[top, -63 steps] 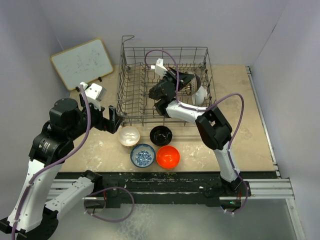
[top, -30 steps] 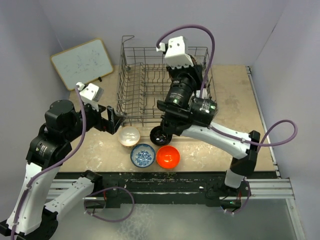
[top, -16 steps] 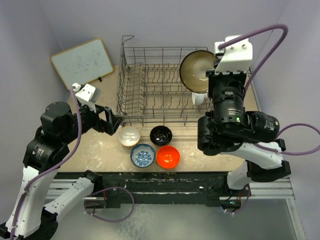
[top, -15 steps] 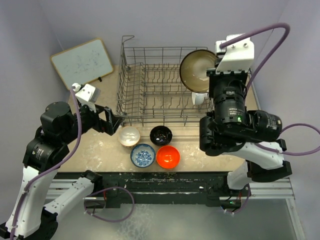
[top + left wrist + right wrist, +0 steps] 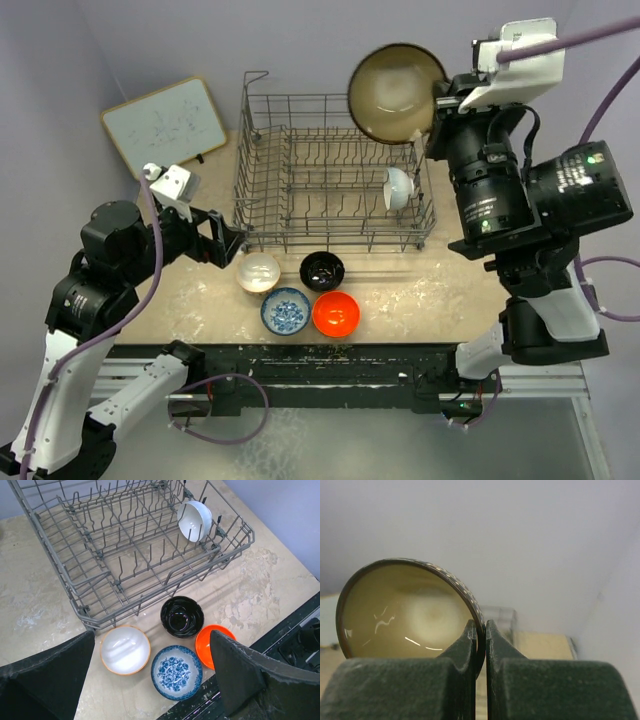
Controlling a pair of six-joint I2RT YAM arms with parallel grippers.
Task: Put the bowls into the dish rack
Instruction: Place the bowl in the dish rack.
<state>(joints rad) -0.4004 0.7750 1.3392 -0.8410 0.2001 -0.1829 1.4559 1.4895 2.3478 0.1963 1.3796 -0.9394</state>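
Observation:
My right gripper [image 5: 436,96] is shut on the rim of the brown-rimmed bowl [image 5: 396,94] and holds it high above the far right of the grey wire dish rack [image 5: 262,175]; the right wrist view shows its yellowish-beige inside [image 5: 405,612] and the fingers [image 5: 496,650] pinching the rim. A white bowl [image 5: 398,187] stands on edge in the rack's right side [image 5: 195,520]. On the table before the rack sit the cream bowl [image 5: 259,271], black bowl [image 5: 322,270], blue-and-white bowl [image 5: 285,310] and orange-red bowl [image 5: 336,313]. My left gripper [image 5: 228,240] is open and empty, left of the cream bowl.
A white board [image 5: 163,126] leans at the back left. The black front rail [image 5: 330,355] runs just below the bowls. Grey walls close in the sides and back. The right arm's body [image 5: 530,210] hangs over the table's right side.
My right arm has lifted the brown-rimmed bowl out of the rack and raised it up and back. The left arm has hardly moved.

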